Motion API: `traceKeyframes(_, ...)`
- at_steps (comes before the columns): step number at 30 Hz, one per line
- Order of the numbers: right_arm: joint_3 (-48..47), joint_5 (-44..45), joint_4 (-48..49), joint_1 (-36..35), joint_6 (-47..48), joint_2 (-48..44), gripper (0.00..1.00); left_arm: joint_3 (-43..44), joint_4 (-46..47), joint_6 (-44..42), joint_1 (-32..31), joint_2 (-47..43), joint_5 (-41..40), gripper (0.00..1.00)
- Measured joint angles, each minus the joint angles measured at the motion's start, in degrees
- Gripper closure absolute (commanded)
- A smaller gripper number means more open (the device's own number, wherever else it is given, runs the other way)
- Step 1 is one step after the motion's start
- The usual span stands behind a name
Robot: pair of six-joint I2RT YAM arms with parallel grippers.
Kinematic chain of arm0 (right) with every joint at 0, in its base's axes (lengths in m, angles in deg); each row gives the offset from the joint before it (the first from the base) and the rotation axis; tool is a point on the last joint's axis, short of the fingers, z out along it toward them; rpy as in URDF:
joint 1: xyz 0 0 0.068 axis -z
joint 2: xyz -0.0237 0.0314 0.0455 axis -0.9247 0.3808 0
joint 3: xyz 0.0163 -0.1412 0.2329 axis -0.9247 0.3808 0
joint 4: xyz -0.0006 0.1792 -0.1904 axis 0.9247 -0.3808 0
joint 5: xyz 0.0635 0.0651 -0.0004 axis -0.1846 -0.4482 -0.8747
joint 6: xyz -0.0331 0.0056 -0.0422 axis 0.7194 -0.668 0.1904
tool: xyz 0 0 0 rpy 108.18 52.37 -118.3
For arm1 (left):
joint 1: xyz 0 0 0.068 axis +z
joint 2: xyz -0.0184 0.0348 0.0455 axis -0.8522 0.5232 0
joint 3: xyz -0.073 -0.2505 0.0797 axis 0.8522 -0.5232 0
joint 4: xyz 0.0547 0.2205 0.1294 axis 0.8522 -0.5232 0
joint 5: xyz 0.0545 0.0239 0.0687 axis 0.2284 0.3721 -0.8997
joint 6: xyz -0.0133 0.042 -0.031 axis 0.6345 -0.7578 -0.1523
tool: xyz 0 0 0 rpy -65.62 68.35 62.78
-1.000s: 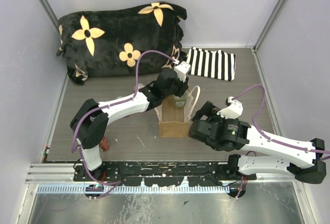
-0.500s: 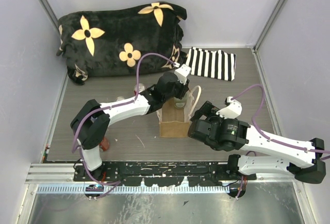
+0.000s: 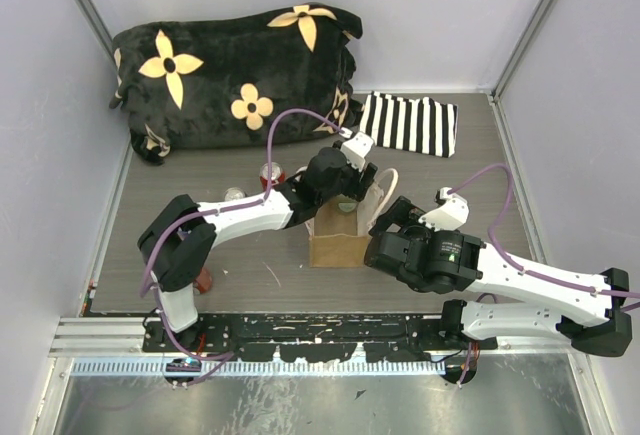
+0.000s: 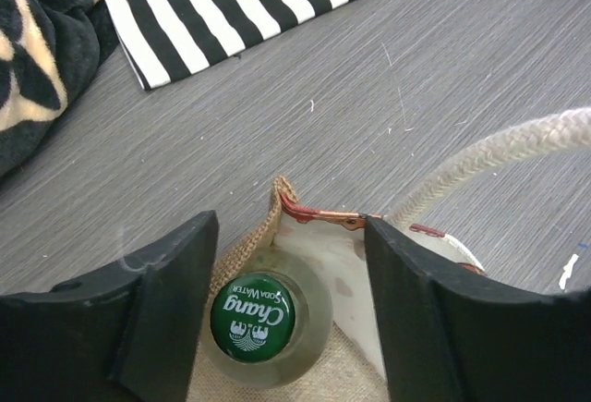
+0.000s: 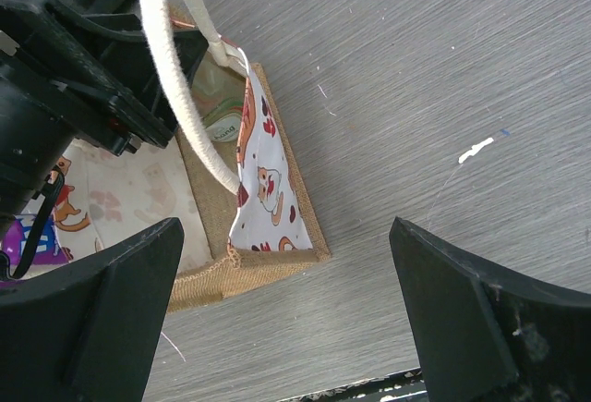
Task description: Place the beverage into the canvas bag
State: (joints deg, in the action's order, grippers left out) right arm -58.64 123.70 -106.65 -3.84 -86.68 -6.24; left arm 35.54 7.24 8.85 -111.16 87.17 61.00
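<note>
Left gripper [image 4: 286, 310] spread above canvas bag [image 3: 335, 247]; scratched grey table [image 4: 462, 69].

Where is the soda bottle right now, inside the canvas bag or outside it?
Inside. The soda bottle stands cap-up between the walls of the canvas bag, with the left end effector open above it.

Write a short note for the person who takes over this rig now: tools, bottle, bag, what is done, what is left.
Left tool: open over the small tan canvas bag, fingers either side of the clear glass bottle with green cap, apparently not clamping it.
Right tool: open, empty, beside the bag.
Bottle: upright inside the bag, near a corner.
Done: beverage is in the bag.
Left: probably only lift the left arm clear of the cream rope handle.
</note>
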Motion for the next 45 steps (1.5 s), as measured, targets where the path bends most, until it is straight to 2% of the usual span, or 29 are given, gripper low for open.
traceKeyframes(1, 0.0, 0.0, 0.0, 0.0, 0.0, 0.0, 0.00, -0.1, 0.0, -0.2, 0.0, 0.0, 0.0, 0.16)
traceKeyframes(3, 0.0, 0.0, 0.0, 0.0, 0.0, 0.0, 0.00, -0.2, 0.0, -0.6, 0.0, 0.0, -0.5, 0.13)
traceKeyframes(4, 0.0, 0.0, 0.1, 0.0, 0.0, 0.0, 0.00, -0.2, -0.1, -0.9, 0.0, 0.0, -1.0, 0.09)
traceKeyframes(10, 0.0, 0.0, 0.8, 0.0, 0.2, 0.0, 0.00, 0.5, -2.3, -2.8, -0.1, 0.0, -3.5, 0.01)
traceKeyframes(25, 0.0, -0.7, 3.0, 0.0, 2.1, 1.0, 0.00, 9.0, -15.3, -3.9, 1.3, -8.1, -5.2, 0.01)
traceKeyframes(28, 0.0, -0.9, 3.6, 0.0, 2.6, 1.0, 0.00, 10.8, -18.4, -2.4, 3.9, -10.3, -3.5, 0.01)
traceKeyframes(31, 0.0, -0.9, 4.0, 0.0, 2.8, 1.0, 0.00, 11.6, -22.2, -0.8, 9.3, -13.3, -0.2, 0.01)
traceKeyframes(38, 0.0, -0.9, 5.2, 0.0, 3.7, 1.0, 0.00, 11.6, -30.6, -0.9, 27.4, -19.5, 7.5, 0.00)
traceKeyframes(45, 1.9, -1.5, 7.2, 0.0, 4.4, 0.2, 0.00, 8.2, -35.3, -2.7, 28.4, -17.0, 12.2, 0.01)
